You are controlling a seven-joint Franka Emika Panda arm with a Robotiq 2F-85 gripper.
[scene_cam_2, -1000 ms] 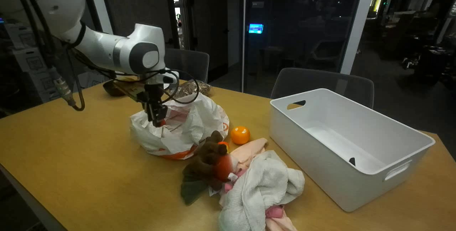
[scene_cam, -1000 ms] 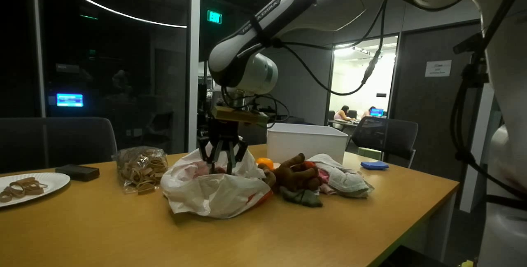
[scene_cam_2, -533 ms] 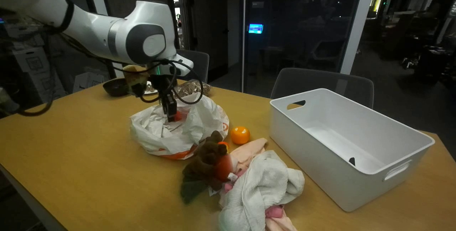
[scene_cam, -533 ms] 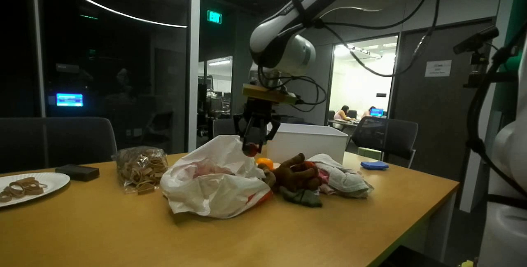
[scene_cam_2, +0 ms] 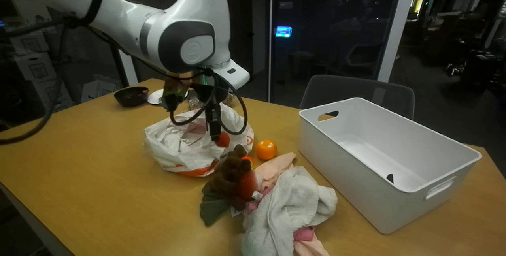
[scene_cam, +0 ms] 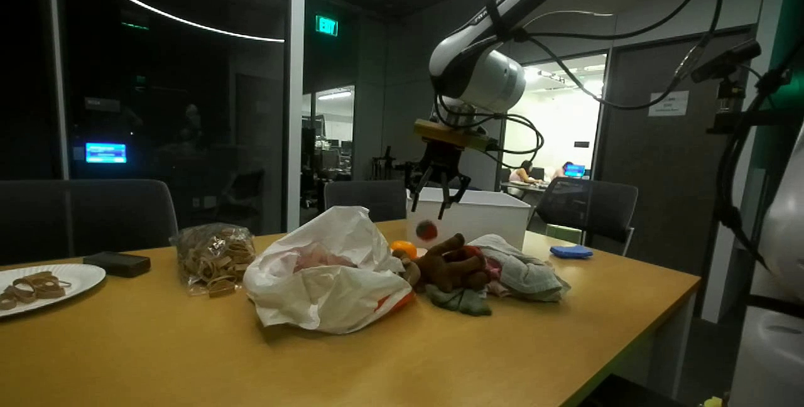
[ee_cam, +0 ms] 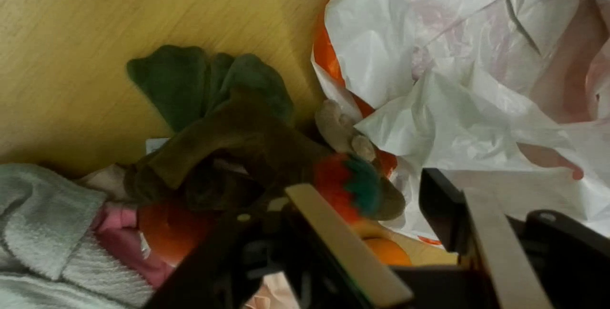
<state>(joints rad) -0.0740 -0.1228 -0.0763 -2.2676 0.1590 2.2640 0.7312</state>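
A small red ball with a green top (ee_cam: 340, 187) appears just below the fingertips in an exterior view, with a gap between it and them. My gripper (scene_cam: 428, 213) stands open above the brown plush toy (scene_cam: 443, 267), with nothing visible between its fingers. In the wrist view the ball looks blurred, over the plush toy (ee_cam: 267, 142). Beside the toy lies the crumpled white plastic bag (scene_cam: 326, 297), its mouth facing up. An orange fruit-like ball (scene_cam_2: 266, 149) rests on the table, partly covered by a finger in the wrist view.
A tall white bin (scene_cam_2: 389, 200) stands close by. A pale towel (scene_cam_2: 292, 208) with pink cloth lies against the toy. Farther off are a clear bag of brown bands (scene_cam: 215, 256), a paper plate (scene_cam: 81, 276), a black bowl (scene_cam_2: 130, 96) and a blue item (scene_cam: 570, 252).
The gripper has risen out of the white bag with the red ball and moved over the plush toy. Its jaws have opened and the ball has come away below them.
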